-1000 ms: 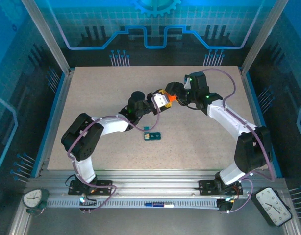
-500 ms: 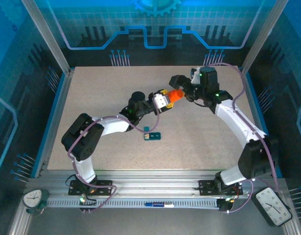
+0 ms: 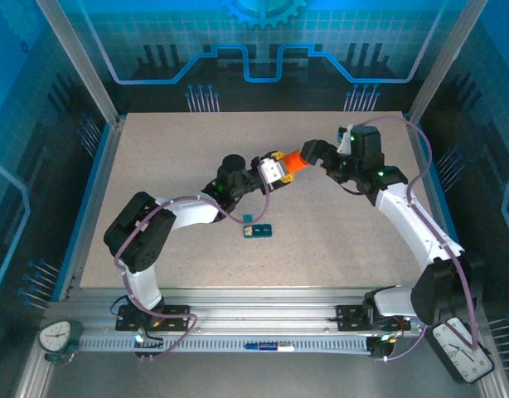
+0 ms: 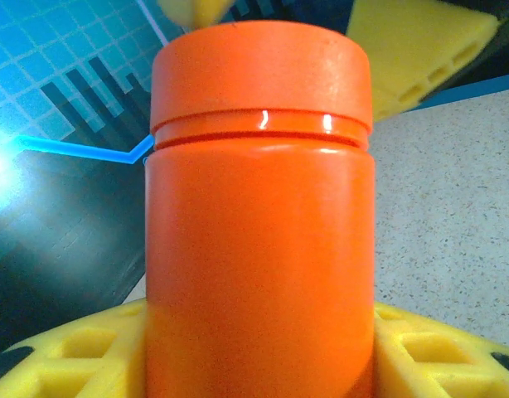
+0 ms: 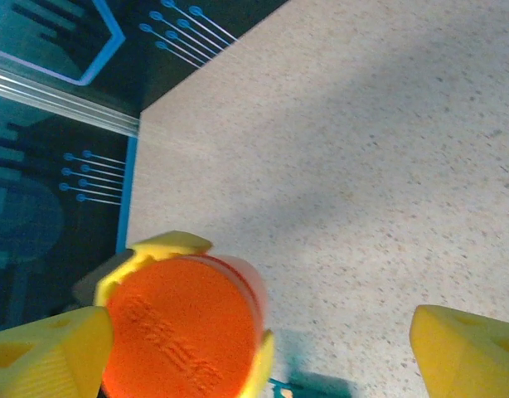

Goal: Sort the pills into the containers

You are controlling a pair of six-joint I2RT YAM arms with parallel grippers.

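An orange bottle (image 3: 296, 161) with its cap on hangs above the middle of the table, and my left gripper (image 3: 281, 168) is shut on its body. In the left wrist view the bottle (image 4: 259, 207) stands upright between my yellow fingers (image 4: 68, 352). My right gripper (image 3: 314, 154) is open just right of the cap and not touching it. In the right wrist view the cap (image 5: 176, 336) sits close to my left fingertip (image 5: 47, 352), with a wide gap to the other. The teal containers (image 3: 258, 230) lie on the table below. Some pills are in view in an open compartment.
The speckled table (image 3: 172, 157) is walled by blue side rails (image 3: 87, 199) and a dark back panel. An edge of the teal containers (image 5: 314, 387) shows under the bottle in the right wrist view. Open tabletop lies to the left, right and front.
My right gripper opened off the bottle's cap and drew back to the right. The left arm kept still with the bottle in its grip.
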